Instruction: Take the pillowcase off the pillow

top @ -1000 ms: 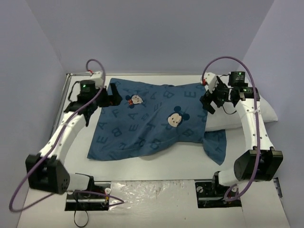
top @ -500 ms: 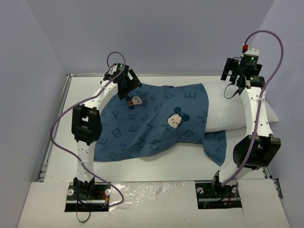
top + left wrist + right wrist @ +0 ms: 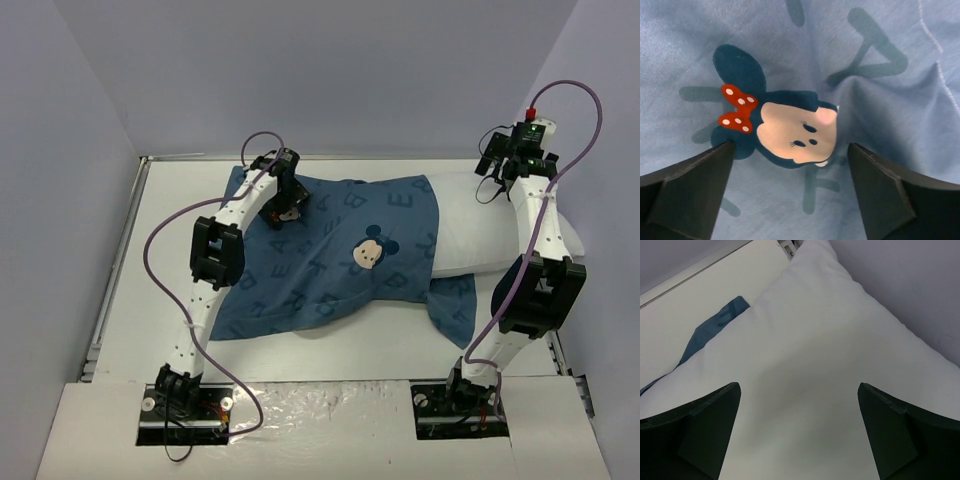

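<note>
My left claw (image 3: pixel 791 146) hangs wide open over the pillowcase (image 3: pixel 320 270), which lies over the pillow (image 3: pixel 480 235) except its right end, where my right claw (image 3: pixel 799 387) hangs wide too.

— Anything legible?
— Only scattered dark capitals printed on the pillowcase (image 3: pixel 320 270).
— Which ones?
— An A (image 3: pixel 872 47) beside the red-bowed mouse face (image 3: pixel 790 132), and an E (image 3: pixel 400 203) toward the tabletop's far edge.

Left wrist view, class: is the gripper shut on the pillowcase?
No, the left gripper has its jaws wide apart over the pillowcase, with the printed mouse face showing between them.
</note>
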